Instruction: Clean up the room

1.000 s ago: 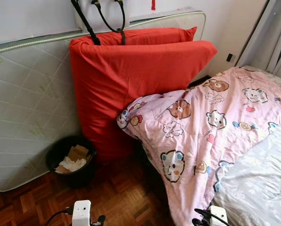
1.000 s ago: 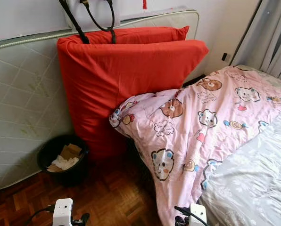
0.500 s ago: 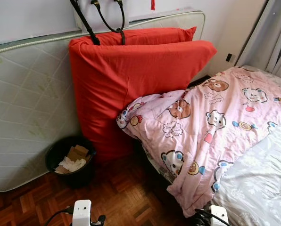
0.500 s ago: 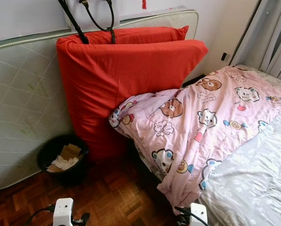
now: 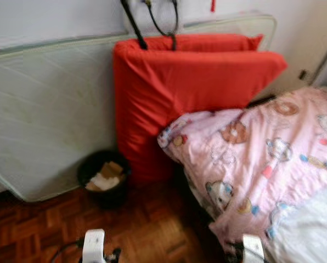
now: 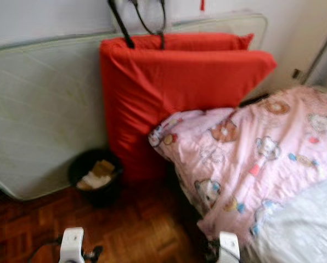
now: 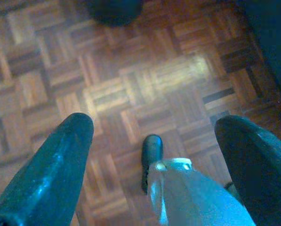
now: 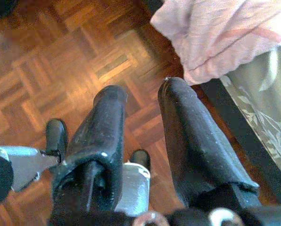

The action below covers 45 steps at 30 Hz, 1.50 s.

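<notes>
Left eye view, somewhat blurred: a pink quilted blanket printed with cartoon bears (image 5: 262, 164) lies across the bed (image 5: 309, 235), its lower corner hanging over the bed's edge toward the brown parquet floor (image 5: 48, 224). Behind it, one large red folded cushion stands upright against a pale quilted mattress (image 5: 48, 126) that leans on the wall. A round black waste bin (image 5: 103, 178) holding what appears to be crumpled paper and card stands on the floor, just beside the cushion and touching the mattress foot. Black bag straps (image 5: 152, 22) hang over the top of the cushion.

The left gripper (image 7: 159, 141) hangs low over bare parquet, its fingers (image 7: 60, 165) spread wide and holding nothing. The right gripper (image 8: 140, 127) hangs beside the bed's edge, near the hanging blanket corner, its fingers (image 8: 187, 136) with a narrow gap between them and nothing held.
</notes>
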{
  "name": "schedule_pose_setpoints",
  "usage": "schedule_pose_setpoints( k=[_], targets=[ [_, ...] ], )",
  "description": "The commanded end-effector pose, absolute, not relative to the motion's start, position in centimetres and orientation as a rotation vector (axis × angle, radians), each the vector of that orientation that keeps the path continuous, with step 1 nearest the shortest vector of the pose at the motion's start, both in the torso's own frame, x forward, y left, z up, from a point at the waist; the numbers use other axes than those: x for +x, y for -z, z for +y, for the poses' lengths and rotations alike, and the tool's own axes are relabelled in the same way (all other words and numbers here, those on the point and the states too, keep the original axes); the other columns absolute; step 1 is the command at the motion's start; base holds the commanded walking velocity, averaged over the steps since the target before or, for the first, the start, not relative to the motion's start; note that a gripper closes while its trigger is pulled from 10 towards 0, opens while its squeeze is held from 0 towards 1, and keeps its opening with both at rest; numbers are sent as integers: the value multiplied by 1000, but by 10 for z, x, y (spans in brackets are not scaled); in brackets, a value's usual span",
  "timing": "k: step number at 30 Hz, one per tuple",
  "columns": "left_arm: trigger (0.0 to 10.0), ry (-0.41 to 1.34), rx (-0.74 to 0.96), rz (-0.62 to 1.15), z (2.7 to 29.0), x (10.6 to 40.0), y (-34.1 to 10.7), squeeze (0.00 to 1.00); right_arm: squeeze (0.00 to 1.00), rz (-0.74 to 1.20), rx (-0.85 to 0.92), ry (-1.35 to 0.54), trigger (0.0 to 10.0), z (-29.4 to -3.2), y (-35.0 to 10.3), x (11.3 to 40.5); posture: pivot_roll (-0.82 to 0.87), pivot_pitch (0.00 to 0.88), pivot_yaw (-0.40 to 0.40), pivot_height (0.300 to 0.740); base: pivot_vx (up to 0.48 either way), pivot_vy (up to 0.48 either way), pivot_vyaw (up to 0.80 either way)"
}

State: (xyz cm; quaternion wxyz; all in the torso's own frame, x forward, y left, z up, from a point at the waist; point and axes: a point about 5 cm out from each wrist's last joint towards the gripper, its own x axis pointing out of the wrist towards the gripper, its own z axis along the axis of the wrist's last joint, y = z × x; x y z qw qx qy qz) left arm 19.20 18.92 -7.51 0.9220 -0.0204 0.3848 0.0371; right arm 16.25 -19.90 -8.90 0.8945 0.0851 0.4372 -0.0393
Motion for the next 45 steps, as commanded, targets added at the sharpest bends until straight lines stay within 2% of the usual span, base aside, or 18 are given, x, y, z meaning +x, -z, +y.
schedule_pose_setpoints(
  k=[1,14,37,45],
  targets=[
    [10000,-79,-19,802,193,192,75,0,0,902,178,72,10000,-195,88,166,-29,0,-47,740,0,0,800],
    [10000,-81,-21,805,194,191,76,0,0,905,179,79,10000,-195,88,166,-28,0,-49,740,0,0,758],
    [10000,-88,-11,811,199,191,75,0,0,911,184,76,10000,-192,89,167,-4,0,-50,740,0,0,0],
    [10000,-82,-10,812,194,187,77,0,0,915,183,83,10000,-197,89,163,-6,0,-81,740,0,0,200]
  ],
)
